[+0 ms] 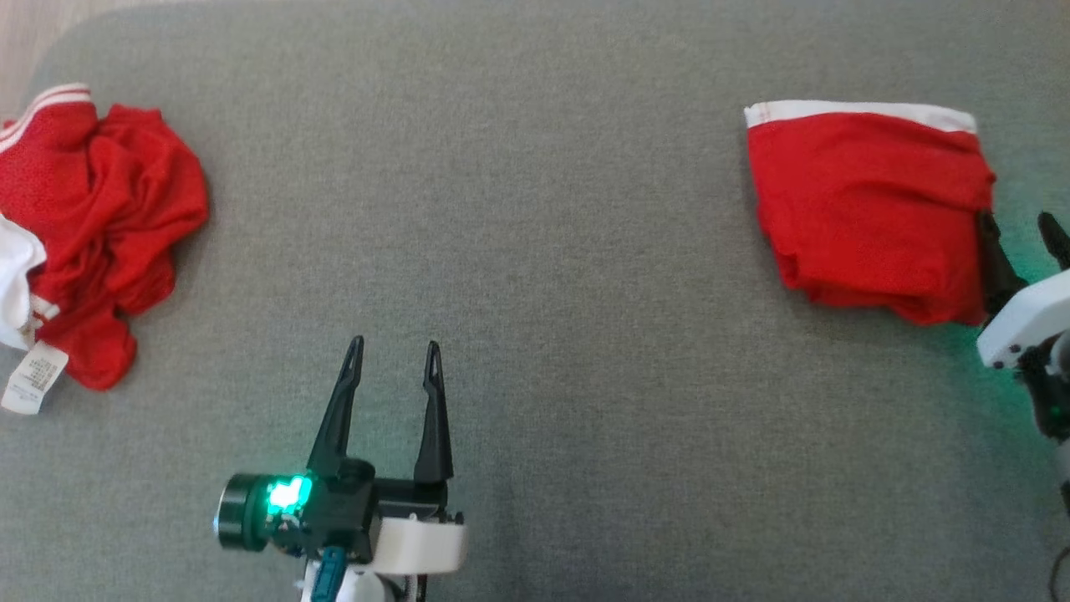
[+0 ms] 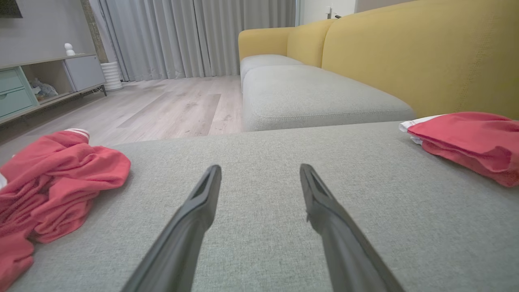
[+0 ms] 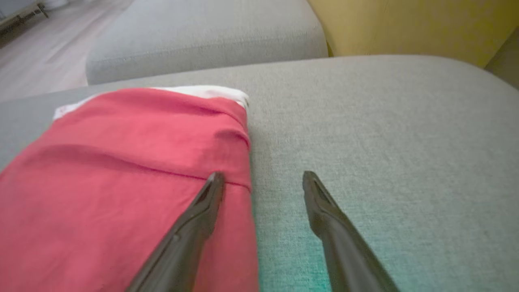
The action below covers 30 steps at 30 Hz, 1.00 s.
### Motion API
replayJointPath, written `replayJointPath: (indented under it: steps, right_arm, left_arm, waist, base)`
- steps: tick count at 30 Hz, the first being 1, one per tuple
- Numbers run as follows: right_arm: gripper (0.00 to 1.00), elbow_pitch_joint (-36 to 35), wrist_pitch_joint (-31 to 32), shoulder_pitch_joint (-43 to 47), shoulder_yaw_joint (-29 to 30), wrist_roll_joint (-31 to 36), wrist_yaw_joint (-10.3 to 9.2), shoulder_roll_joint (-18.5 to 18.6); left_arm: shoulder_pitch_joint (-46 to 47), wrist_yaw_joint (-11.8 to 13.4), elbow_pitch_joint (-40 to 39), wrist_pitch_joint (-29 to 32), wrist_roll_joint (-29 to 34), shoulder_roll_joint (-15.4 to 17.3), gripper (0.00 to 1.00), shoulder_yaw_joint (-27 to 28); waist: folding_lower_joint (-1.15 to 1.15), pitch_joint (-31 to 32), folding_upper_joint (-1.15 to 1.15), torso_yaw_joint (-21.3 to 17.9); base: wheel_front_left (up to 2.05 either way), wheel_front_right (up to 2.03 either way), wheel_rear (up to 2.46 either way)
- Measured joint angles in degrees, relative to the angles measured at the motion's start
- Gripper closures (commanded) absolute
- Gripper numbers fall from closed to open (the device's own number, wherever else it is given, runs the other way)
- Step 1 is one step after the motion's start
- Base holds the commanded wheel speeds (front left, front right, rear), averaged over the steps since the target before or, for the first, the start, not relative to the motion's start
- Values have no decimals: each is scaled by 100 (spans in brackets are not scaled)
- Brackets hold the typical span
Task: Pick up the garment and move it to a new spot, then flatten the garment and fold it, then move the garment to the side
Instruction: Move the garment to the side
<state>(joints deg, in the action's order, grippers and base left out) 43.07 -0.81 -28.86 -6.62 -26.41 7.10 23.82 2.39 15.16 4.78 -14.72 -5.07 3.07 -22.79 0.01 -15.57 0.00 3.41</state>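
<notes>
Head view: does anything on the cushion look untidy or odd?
The crumpled red garment at the left edge lies in a heap, its white label sticking out. The folded red garment on the right looks neat.

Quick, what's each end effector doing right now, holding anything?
Left end effector: open, empty, above the grey cushion.
Right end effector: open, empty, at the edge of the folded red garment.

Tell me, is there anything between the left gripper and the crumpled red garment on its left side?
Nothing visible. Bare grey sofa cushion lies between the open left gripper and the crumpled red garment. The folded red garment lies on the other side, by the right gripper.
</notes>
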Motion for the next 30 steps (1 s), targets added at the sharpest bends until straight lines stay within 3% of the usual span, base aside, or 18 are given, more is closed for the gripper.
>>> replayJointPath:
  steps: [3,4,5,7,13,23,30]
  right_arm:
    - [0,178,96,-139,-109,-196,0,34]
    - [16,294,196,-266,-331,-352,0,34]
    - [61,346,216,-324,-445,-401,0,31]
    - [100,399,238,-430,-627,-538,0,24]
    - [100,354,293,-659,-1098,-899,0,193]
    - [100,501,282,-1269,-1306,-926,0,1748]
    - [100,768,193,-1786,-1077,-648,0,2385]
  left_arm:
    - [74,7,5,0,0,0,0,-15]
    - [146,22,8,0,0,0,0,-15]
    - [171,32,20,0,0,0,0,-13]
    - [213,48,49,0,1,0,0,0]
    - [238,46,57,0,2,-1,0,15]
    - [801,-60,49,0,133,-2,0,-40]
    - [1265,-62,25,-2,160,-7,0,-146]
  waist:
    - [0,-95,0,24]
    - [0,-174,0,31]
    - [0,-204,0,23]
    - [-1,-246,0,-19]
    - [-1,-349,0,-226]
    - [0,-921,0,-669]
    - [0,-1492,0,-813]
  base:
    - [0,0,0]
    - [0,0,0]
    - [0,0,0]
    - [0,0,0]
    - [0,0,0]
    - [0,0,0]
    - [0,0,0]
